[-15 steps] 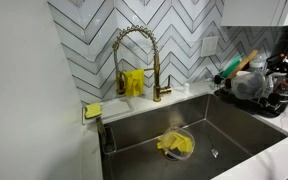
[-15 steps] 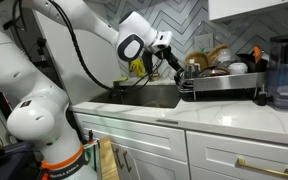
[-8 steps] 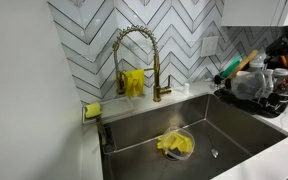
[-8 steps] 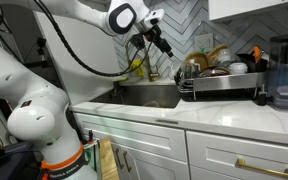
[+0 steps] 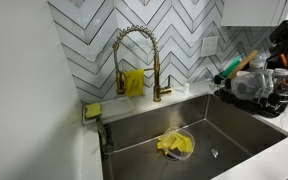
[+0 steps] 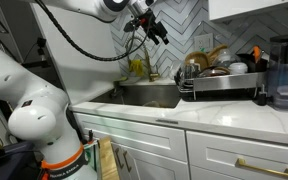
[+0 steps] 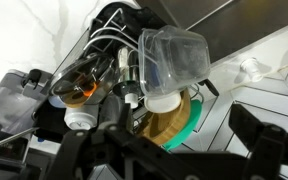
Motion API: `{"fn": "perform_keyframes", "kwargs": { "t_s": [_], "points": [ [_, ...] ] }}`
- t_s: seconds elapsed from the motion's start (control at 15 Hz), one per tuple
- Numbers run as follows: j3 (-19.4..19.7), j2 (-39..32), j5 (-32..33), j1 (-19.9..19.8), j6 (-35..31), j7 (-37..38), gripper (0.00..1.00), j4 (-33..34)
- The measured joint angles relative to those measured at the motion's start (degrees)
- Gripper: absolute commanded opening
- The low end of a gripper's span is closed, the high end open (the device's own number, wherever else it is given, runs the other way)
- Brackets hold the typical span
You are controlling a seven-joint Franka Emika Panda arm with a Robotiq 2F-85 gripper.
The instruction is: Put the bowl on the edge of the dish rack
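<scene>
In an exterior view, a gold faucet (image 5: 134, 55) stands behind the sink (image 5: 234, 125), and a clear bowl with yellow cloth (image 5: 175, 145) lies inside it. To the right, the bowl (image 5: 248, 85) leans at the sink-side edge of the dish rack (image 5: 272, 104). The gripper (image 6: 159, 33) is released, its fingers spread and empty. It is now higher above the sink than half a second ago.

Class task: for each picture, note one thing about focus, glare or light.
Wrist view: the gripper is a dark, blurred silhouette; the clear container glints. In an exterior view, the sink wall has a soft sheen and a pale blur fills the left. In an exterior view, the dish rack is evenly lit.
</scene>
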State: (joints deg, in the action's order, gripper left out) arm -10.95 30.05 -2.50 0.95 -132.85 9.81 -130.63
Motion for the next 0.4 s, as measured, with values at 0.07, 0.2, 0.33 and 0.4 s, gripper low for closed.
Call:
{"fn": "perform_keyframes", "kwargs": {
  "t_s": [0.07, 0.2, 0.33, 0.4],
  "points": [
    [-0.03, 0.00, 0.73, 0.18, 0.64, -0.29, 1.00, 0.58],
    [-0.06, -0.01, 1.64, 0.65, 1.56, -0.85, 1.00, 1.61],
    [-0.06, -0.01, 1.78, 0.86, 1.76, -1.01, 1.00, 1.85],
    [-0.06, -0.03, 1.81, 0.87, 1.77, -1.06, 1.00, 1.85]
  ]
}}
